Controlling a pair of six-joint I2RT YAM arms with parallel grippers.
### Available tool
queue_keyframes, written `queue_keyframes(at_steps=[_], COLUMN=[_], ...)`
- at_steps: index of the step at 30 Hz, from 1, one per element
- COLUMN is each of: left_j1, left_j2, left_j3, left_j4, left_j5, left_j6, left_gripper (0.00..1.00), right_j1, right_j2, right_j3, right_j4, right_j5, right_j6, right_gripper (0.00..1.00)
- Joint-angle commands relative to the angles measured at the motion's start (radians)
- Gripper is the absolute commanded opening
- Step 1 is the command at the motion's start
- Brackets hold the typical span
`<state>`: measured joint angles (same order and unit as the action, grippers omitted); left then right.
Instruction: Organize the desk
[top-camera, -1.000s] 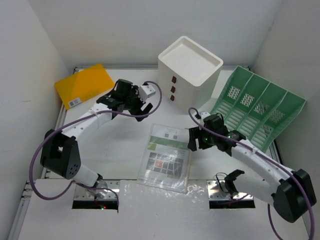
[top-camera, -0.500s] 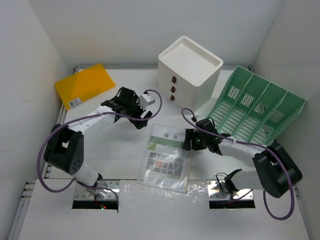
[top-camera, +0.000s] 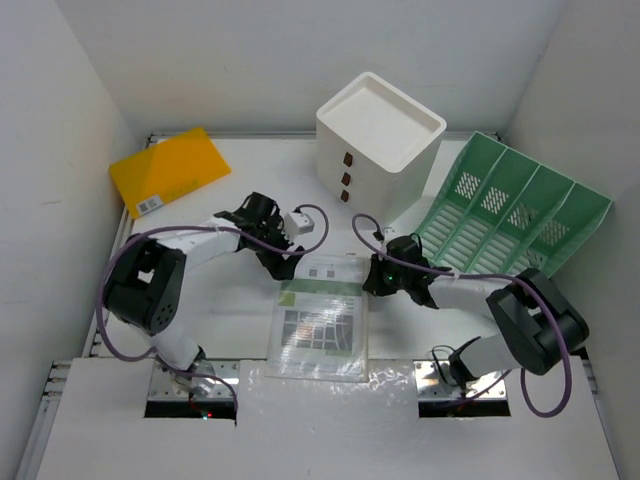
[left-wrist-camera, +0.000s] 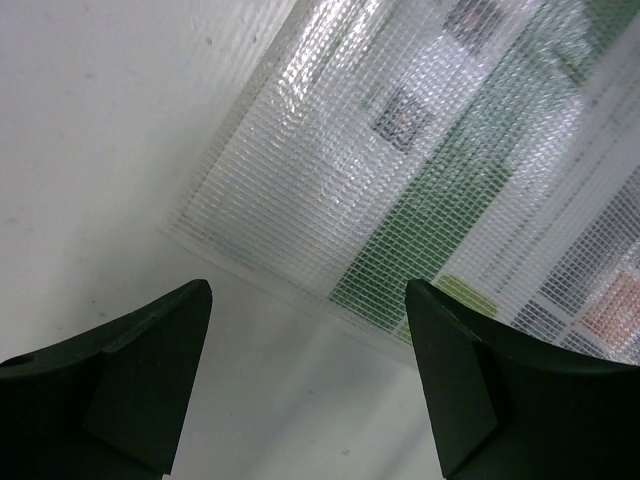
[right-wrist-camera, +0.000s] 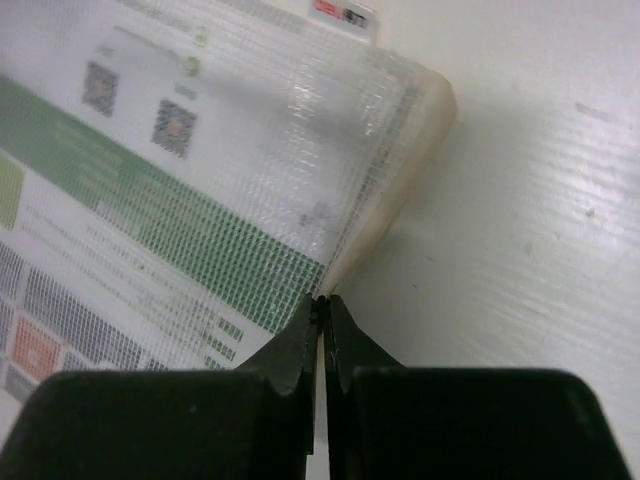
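Note:
A clear mesh pouch with a green printed sheet inside lies flat in the middle of the white desk. My right gripper is low at the pouch's right edge near its far corner. In the right wrist view the gripper is shut, pinching the pouch's raised rim. My left gripper hovers open at the pouch's far left corner. In the left wrist view its fingers straddle bare desk just off the pouch's edge.
A white three-drawer box stands at the back centre. A green slotted file rack leans at the back right. A yellow folder lies at the back left. White walls close in the sides and rear.
My right gripper has shut on the pouch's right edge. Both grippers came down and nearer to the pouch. The pouch has turned squarer and slid slightly left.

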<state>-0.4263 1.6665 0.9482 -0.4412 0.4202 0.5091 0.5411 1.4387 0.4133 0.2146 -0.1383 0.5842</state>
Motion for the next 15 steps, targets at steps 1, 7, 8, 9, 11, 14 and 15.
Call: queue_keyframes(at_steps=[1, 7, 8, 9, 11, 14, 15], left_j1=[-0.008, -0.009, -0.009, -0.009, -0.011, -0.011, -0.011], left_j2=[-0.121, -0.208, -0.203, -0.185, -0.150, -0.058, -0.044], left_j3=[0.033, 0.150, 0.164, 0.190, 0.224, 0.297, 0.299], left_j4=[0.007, -0.025, -0.019, -0.014, -0.040, -0.116, -0.119], left_j5=[0.061, 0.090, 0.104, 0.118, 0.175, 0.262, 0.279], left_j6=[0.038, 0.213, 0.224, 0.236, 0.282, 0.370, 0.390], left_gripper=[0.77, 0.87, 0.88, 0.91, 0.92, 1.00, 0.99], right_j1=[0.042, 0.131, 0.131, 0.131, 0.131, 0.132, 0.132], right_j2=[-0.087, -0.205, -0.210, -0.213, -0.221, -0.241, -0.247], right_j3=[0.021, 0.119, 0.125, 0.127, 0.124, 0.090, 0.082], right_j4=[0.110, -0.001, -0.006, -0.006, 0.005, 0.040, 0.055], right_j5=[-0.029, -0.099, -0.115, -0.132, -0.162, -0.207, -0.216], right_j6=[-0.177, -0.484, -0.497, -0.507, -0.509, -0.529, -0.534], right_gripper=[0.00, 0.00, 0.00, 0.00, 0.00, 0.00, 0.00])
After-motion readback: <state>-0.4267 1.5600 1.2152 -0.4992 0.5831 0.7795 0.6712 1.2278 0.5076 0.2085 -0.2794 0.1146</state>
